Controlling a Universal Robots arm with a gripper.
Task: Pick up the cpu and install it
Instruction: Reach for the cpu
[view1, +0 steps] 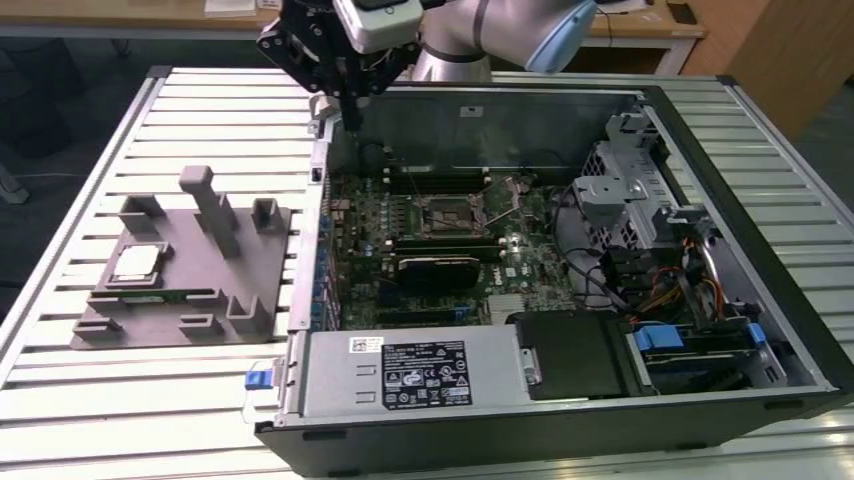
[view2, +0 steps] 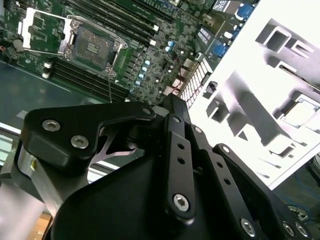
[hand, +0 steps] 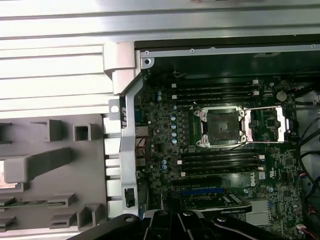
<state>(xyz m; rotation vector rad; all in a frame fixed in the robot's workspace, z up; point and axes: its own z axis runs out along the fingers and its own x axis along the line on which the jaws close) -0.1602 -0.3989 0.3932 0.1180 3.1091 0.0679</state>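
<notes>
Slatted metal table (view1: 80, 400): cpu (view1: 136, 263) on grey fixture (view1: 160, 322); jaws clenched above open computer case (view1: 534, 120) wall.

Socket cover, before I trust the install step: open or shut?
Open: the cover lies flipped beside the bare socket; the cpu sits on the grey holder.

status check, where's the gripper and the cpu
gripper above corner of case, apart from cpu. cpu flat on grey fixture, not picked. socket open, empty. fixture posts stand beside cpu.
</notes>
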